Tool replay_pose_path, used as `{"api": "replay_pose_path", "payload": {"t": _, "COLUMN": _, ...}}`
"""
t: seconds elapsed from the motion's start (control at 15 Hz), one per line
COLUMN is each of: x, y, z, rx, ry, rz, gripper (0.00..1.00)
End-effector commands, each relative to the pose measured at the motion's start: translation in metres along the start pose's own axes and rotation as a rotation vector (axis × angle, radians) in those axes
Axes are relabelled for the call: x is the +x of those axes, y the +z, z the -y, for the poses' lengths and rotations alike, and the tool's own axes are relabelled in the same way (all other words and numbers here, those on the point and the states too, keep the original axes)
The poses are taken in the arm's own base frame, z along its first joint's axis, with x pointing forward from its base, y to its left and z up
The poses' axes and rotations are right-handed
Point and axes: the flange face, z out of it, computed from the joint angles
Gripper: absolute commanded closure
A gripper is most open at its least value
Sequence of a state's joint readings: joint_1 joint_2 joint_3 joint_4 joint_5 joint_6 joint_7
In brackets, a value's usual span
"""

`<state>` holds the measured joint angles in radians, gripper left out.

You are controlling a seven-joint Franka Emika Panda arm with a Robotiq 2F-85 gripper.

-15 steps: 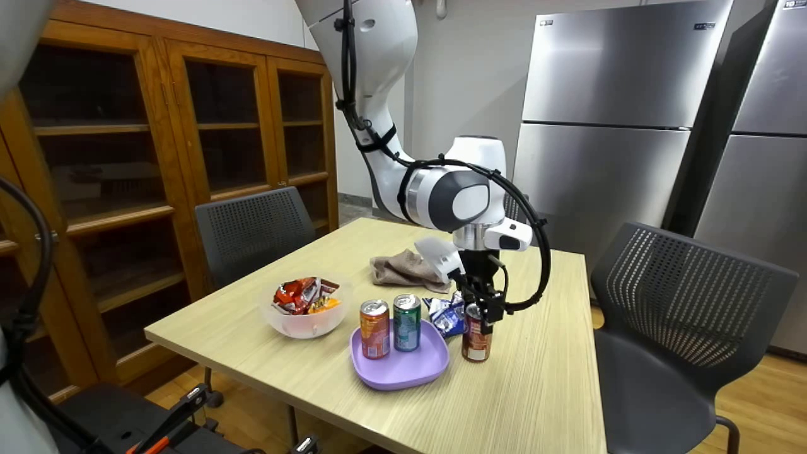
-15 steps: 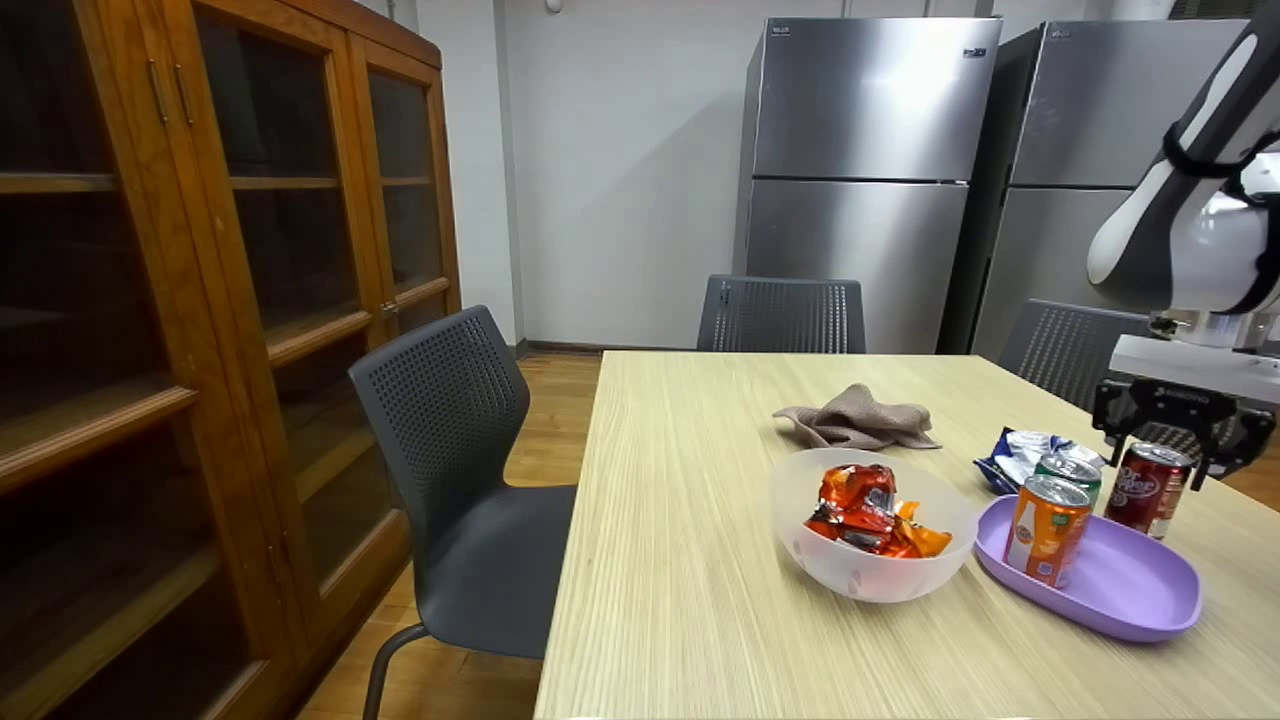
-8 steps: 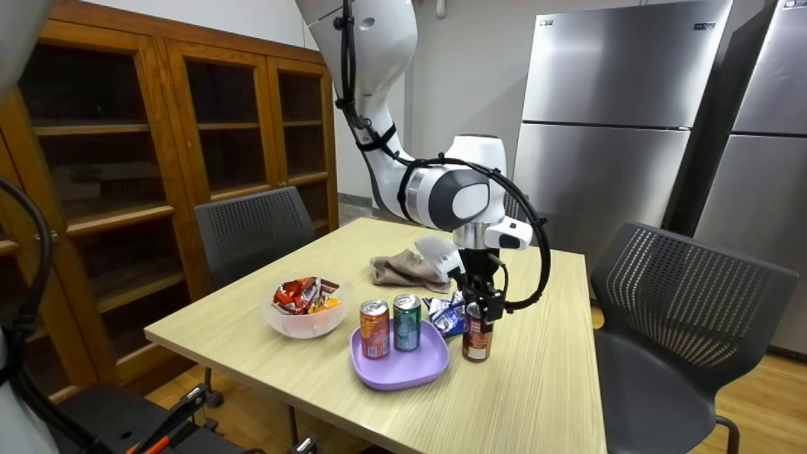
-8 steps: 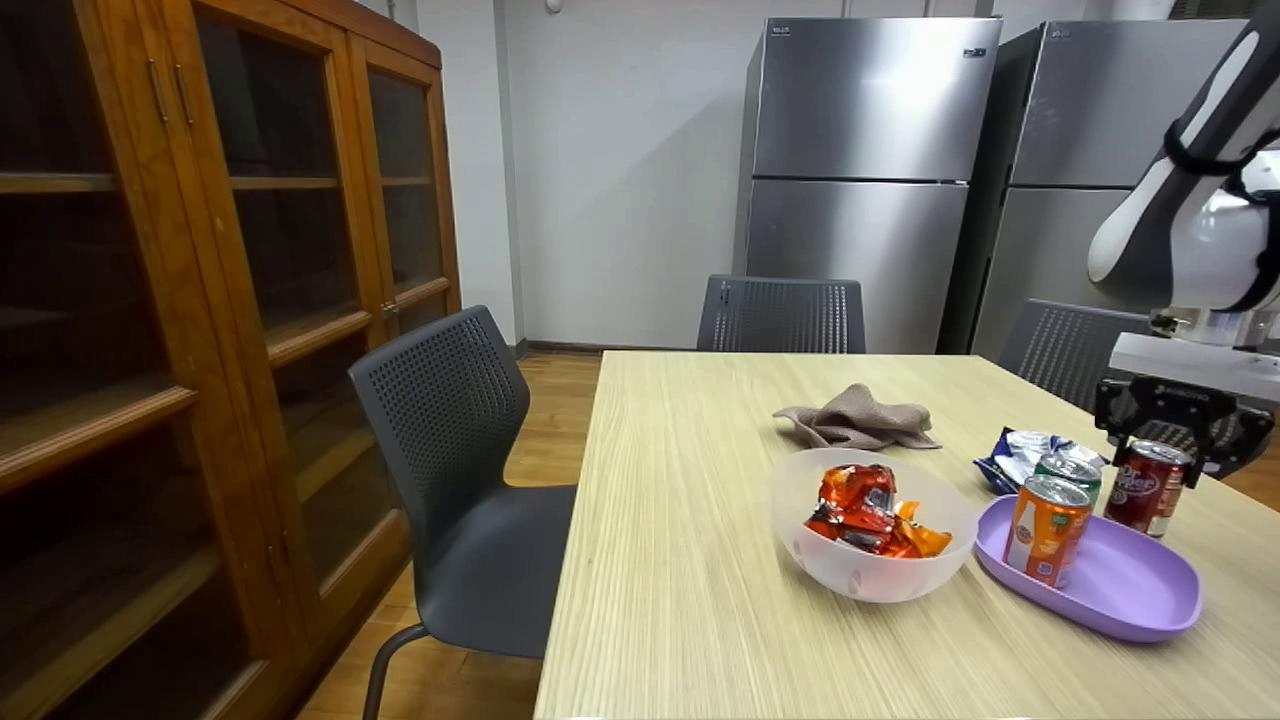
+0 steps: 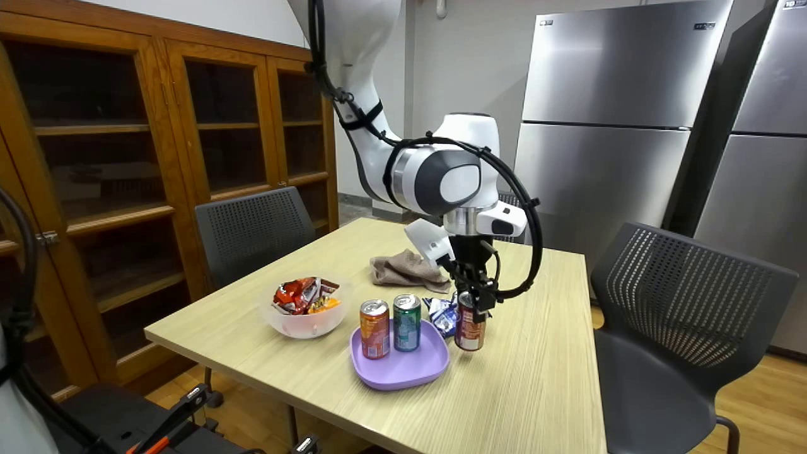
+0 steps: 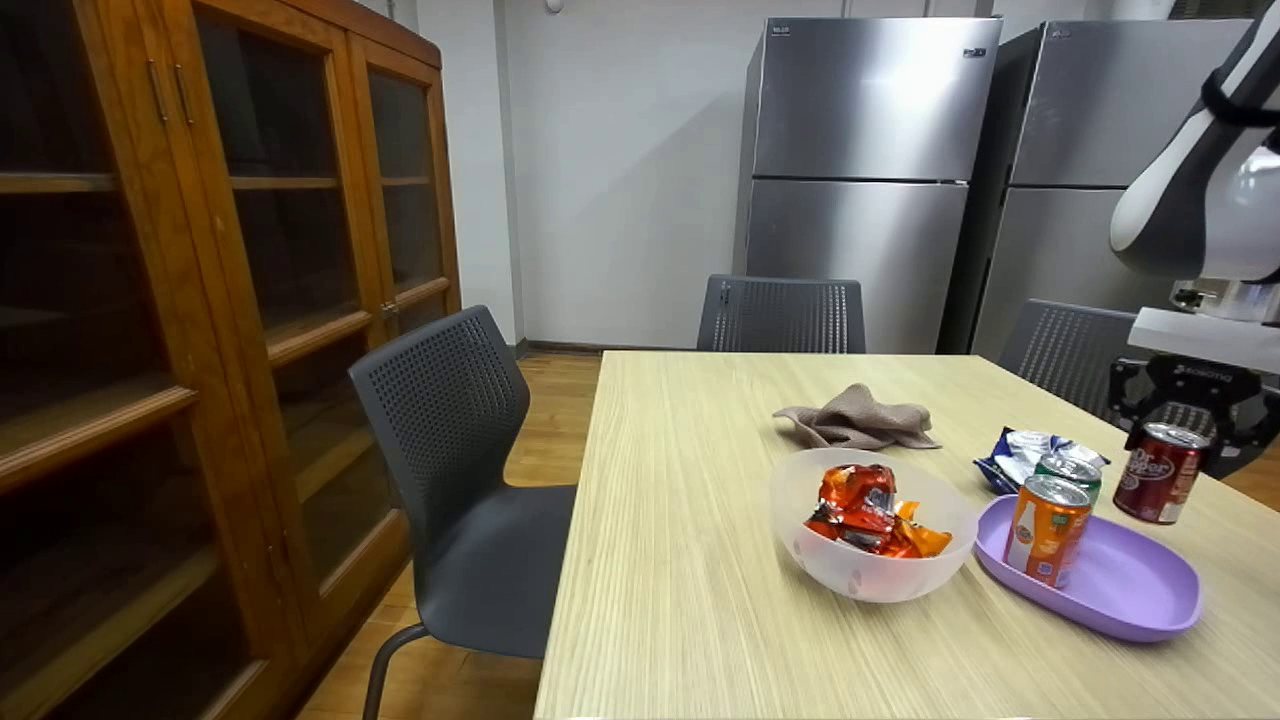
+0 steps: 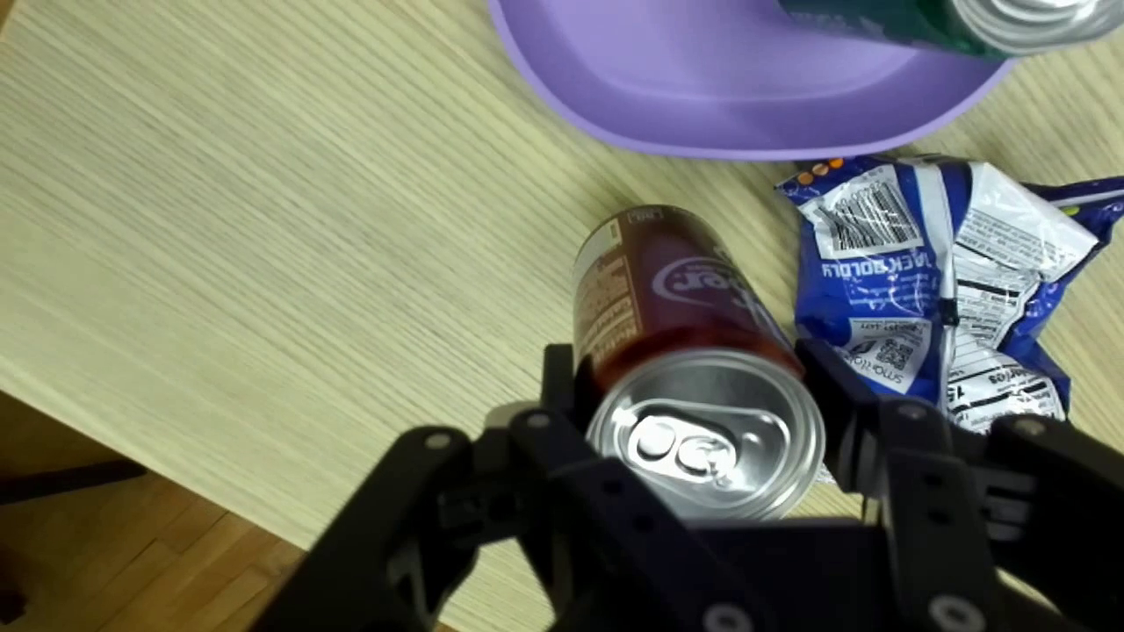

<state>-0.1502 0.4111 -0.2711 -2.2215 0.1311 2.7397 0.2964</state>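
The gripper (image 7: 685,364) is closed on the Dr Pepper can (image 7: 676,290), a finger (image 7: 559,377) against each side, the silver lid facing the wrist camera and only part of the brand name in sight; whether its base clears the table (image 7: 263,219) is hard to make out. Just beside the fingers lies a blue snack bag (image 7: 887,263), one edge hidden under the gripper; whether they touch cannot be told. Past the fingertips, the purple tray (image 7: 702,123) runs out of the top of the wrist view, and the green soda can (image 7: 931,25) standing on it is cut off there too. In an exterior view the orange soda can (image 6: 1047,530), farther from the fingers on that tray, covers most of the green one. Farther still sits a frosted bowl (image 6: 880,580) of crumpled wrappers (image 6: 865,505), their print unreadable. Both exterior views cut off the arm (image 5: 435,183).
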Motion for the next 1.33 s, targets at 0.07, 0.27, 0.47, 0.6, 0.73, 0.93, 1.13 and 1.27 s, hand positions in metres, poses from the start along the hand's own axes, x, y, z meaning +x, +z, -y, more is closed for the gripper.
{"api": "replay_pose_path", "payload": {"t": 0.07, "x": -0.039, "y": -0.035, "z": -0.017, "rx": 0.019, "ry": 0.011, "rz": -0.015, "gripper": 0.62}}
{"api": "replay_pose_path", "payload": {"t": 0.27, "x": -0.059, "y": -0.04, "z": -0.022, "rx": 0.018, "ry": 0.001, "rz": -0.002, "gripper": 0.62}}
{"api": "replay_pose_path", "payload": {"t": 0.47, "x": -0.076, "y": -0.044, "z": -0.022, "rx": 0.017, "ry": -0.019, "rz": 0.011, "gripper": 0.62}}
{"api": "replay_pose_path", "payload": {"t": 0.6, "x": -0.085, "y": -0.046, "z": -0.02, "rx": 0.018, "ry": -0.037, "rz": 0.017, "gripper": 0.62}}
{"api": "replay_pose_path", "payload": {"t": 0.73, "x": -0.091, "y": -0.046, "z": -0.016, "rx": 0.017, "ry": -0.049, "rz": 0.021, "gripper": 0.62}}
{"api": "replay_pose_path", "payload": {"t": 0.93, "x": -0.097, "y": -0.043, "z": -0.011, "rx": 0.017, "ry": -0.058, "rz": 0.027, "gripper": 0.62}}
{"api": "replay_pose_path", "payload": {"t": 1.13, "x": -0.098, "y": -0.038, "z": -0.004, "rx": 0.019, "ry": -0.066, "rz": 0.029, "gripper": 0.62}}
{"api": "replay_pose_path", "payload": {"t": 1.27, "x": -0.099, "y": -0.035, "z": 0.002, "rx": 0.021, "ry": -0.075, "rz": 0.03, "gripper": 0.62}}
